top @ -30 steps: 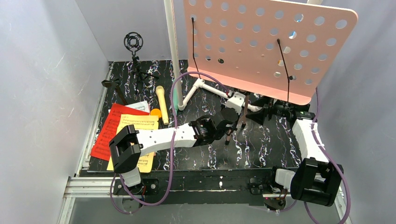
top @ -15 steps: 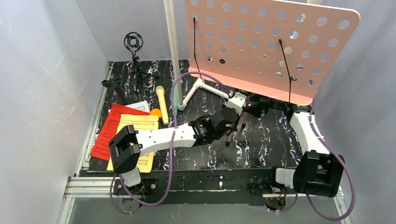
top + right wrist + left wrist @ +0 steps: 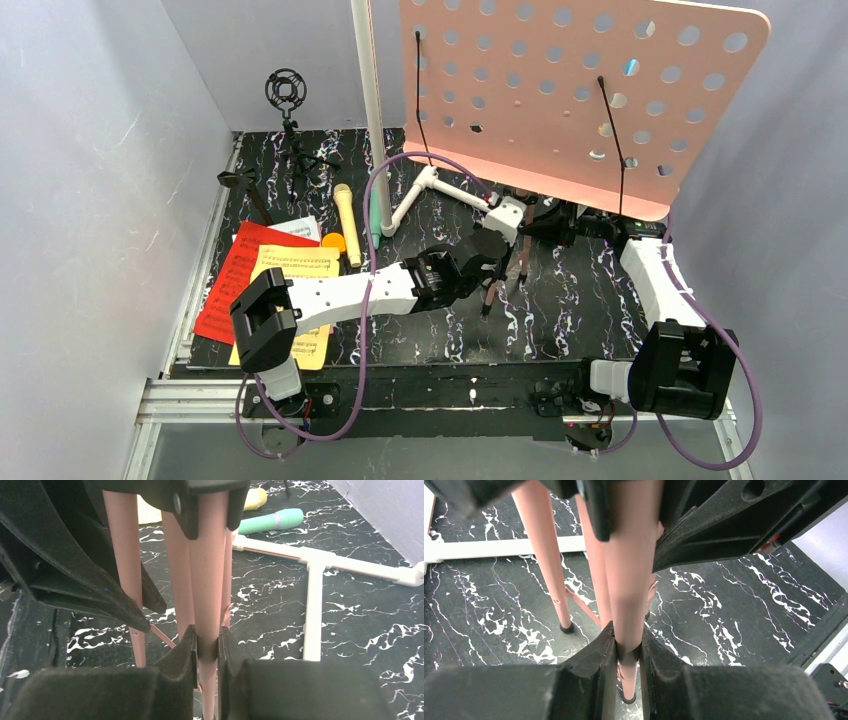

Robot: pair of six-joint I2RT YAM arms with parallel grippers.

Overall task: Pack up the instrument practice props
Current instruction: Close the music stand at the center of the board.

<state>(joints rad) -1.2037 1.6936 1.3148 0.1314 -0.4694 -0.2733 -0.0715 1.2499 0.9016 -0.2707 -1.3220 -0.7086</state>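
The pink hole-punched music stand (image 3: 580, 100) stands upright at mid-table on its tripod legs (image 3: 490, 295). My left gripper (image 3: 503, 250) is shut on one pink leg tube (image 3: 626, 580), jaws pressed on both sides of it (image 3: 628, 647). My right gripper (image 3: 545, 220) is shut on a pink tube (image 3: 205, 580) of the same stand, from the right (image 3: 206, 647). Yellow sheet music (image 3: 300, 265) lies on a red folder (image 3: 232, 280) at the left. A yellow microphone (image 3: 347, 225) and a mint-green microphone (image 3: 270, 521) lie beside them.
A white plastic pipe frame (image 3: 450, 185) lies behind the stand, with an upright pipe (image 3: 368, 100) rising from it. A black microphone tripod with shock mount (image 3: 287, 95) stands at the back left. Grey walls close in left, right and rear.
My right gripper has moved left to the stand's tube and closed on it. The stand's pink panel has shifted slightly. The left gripper has kept its grip.
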